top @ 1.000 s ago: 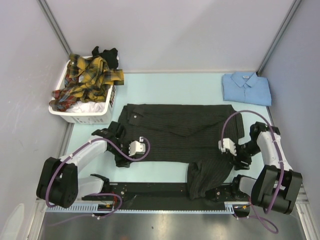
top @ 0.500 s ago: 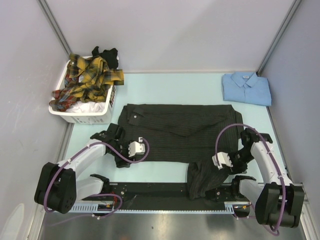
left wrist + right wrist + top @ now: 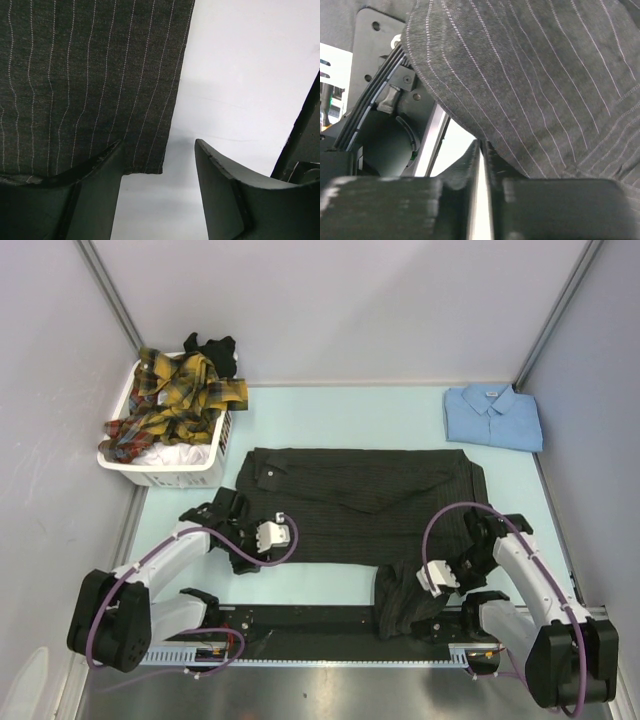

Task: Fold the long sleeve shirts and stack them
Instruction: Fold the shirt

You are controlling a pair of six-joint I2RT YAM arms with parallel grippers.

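Pinching the black shirt (image 3: 360,502) at its sleeve, right claw (image 3: 482,147) nearly closed.
The left claw (image 3: 157,150) stands wide over the hem.

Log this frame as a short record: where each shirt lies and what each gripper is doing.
black pinstriped shirt: spread flat mid-table, one sleeve bunched toward the near edge
light blue shirt: folded, far right corner of the table
plaid shirts: heaped in the laundry basket, far left
left gripper: open, jaws astride the black shirt's hem corner
right gripper: jaws nearly together, apparently pinching the bunched sleeve's edge
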